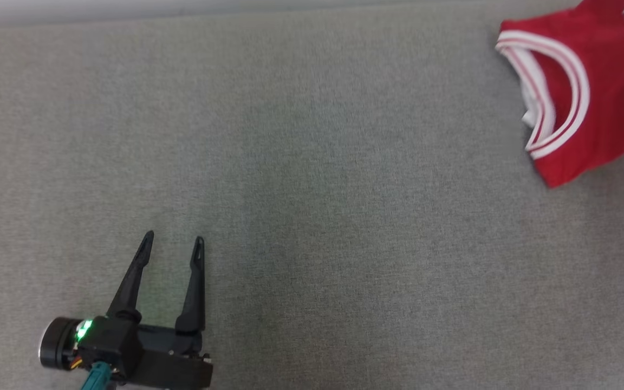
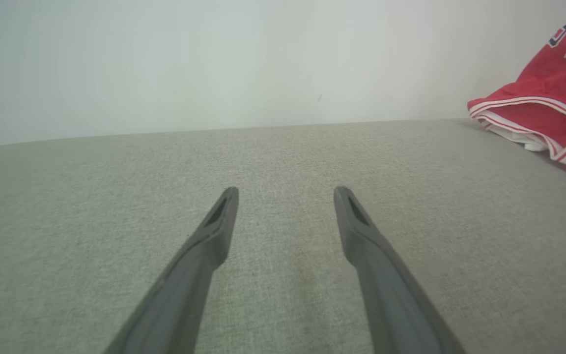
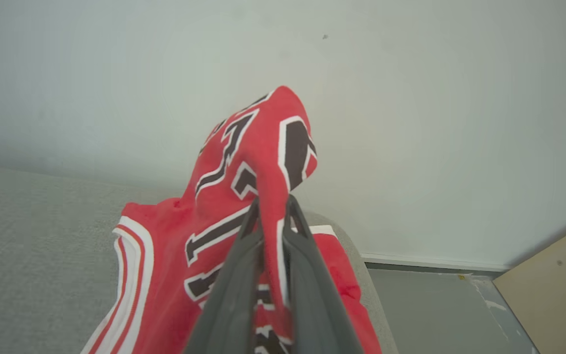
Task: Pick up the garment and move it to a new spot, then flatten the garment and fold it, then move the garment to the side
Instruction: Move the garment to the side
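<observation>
The garment is a red sleeveless jersey with white-and-red trim and dark lettering, at the far right of the grey surface in the head view. In the right wrist view my right gripper is shut on a fold of the garment, which rises in a peak above the fingertips while the rest hangs down to the surface. My left gripper stands open at the lower left, well away from the jersey, nothing between its fingers. The left wrist view shows the open left gripper and the garment far to the right.
A grey fabric surface spreads across the whole head view. A pale wall runs behind it. In the right wrist view the surface ends at a rounded edge, with grey floor and a tan board beyond.
</observation>
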Robot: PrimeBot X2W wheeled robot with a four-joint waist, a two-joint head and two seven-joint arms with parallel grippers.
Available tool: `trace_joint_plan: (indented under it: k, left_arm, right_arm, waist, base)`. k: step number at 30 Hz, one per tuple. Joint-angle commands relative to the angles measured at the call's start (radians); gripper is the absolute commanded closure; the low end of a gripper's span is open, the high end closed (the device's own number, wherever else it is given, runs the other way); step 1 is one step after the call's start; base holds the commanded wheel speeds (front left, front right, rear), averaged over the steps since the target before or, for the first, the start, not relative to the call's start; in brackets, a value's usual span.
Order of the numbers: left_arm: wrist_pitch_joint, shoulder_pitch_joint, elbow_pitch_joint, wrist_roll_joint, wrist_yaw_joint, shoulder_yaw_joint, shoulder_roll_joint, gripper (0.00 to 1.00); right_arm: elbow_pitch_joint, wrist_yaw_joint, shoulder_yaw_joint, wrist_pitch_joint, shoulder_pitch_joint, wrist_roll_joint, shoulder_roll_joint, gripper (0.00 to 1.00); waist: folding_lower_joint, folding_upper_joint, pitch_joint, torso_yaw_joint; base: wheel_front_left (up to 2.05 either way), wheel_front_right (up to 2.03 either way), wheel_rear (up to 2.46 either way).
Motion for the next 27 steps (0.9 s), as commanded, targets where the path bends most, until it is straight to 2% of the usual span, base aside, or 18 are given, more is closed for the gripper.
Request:
trace_joint_plan:
  k: [1, 7, 17, 21, 27]
  left_arm:
    - [-0.002, -0.02, -0.012, 0.008, -0.001, -0.01, 0.008, 0.0]
    - [-0.002, -0.054, -0.073, 0.008, -0.001, -0.047, 0.027, 0.0]
    - [-0.002, -0.078, -0.146, 0.013, -0.001, -0.066, 0.046, 0.0]
    - [-0.002, -0.084, -0.177, 0.016, 0.0, -0.07, 0.052, 0.0]
    - [-0.002, -0.085, -0.195, 0.015, 0.0, -0.066, 0.059, 0.0]
  right_arm:
    - [0.008, -0.003, -0.005, 0.0, -0.027, 0.004, -0.014, 1.0]
    - [0.054, -0.003, -0.004, 0.009, -0.137, -0.011, -0.074, 1.0]
    - [0.102, -0.003, 0.049, 0.071, -0.26, -0.105, -0.156, 1.0]
    - [0.118, -0.003, 0.086, 0.101, -0.287, -0.175, -0.179, 1.0]
    - [0.12, -0.003, 0.092, 0.125, -0.288, -0.221, -0.18, 1.0]
  waist:
    - [-0.0002, -0.0002, 0.062, -0.017]
    - [-0.0002, -0.0002, 0.128, -0.013]
    - [-0.0002, -0.0002, 0.194, -0.006]
    - [-0.0002, -0.0002, 0.209, -0.005]
    - [-0.0002, -0.0002, 0.214, -0.008]
  base:
    - [0.0, 0.0, 0.0]
    - [0.0, 0.0, 0.0]
    - [0.0, 0.0, 0.0]
    - [0.0, 0.0, 0.0]
    - [0.0, 0.0, 0.0]
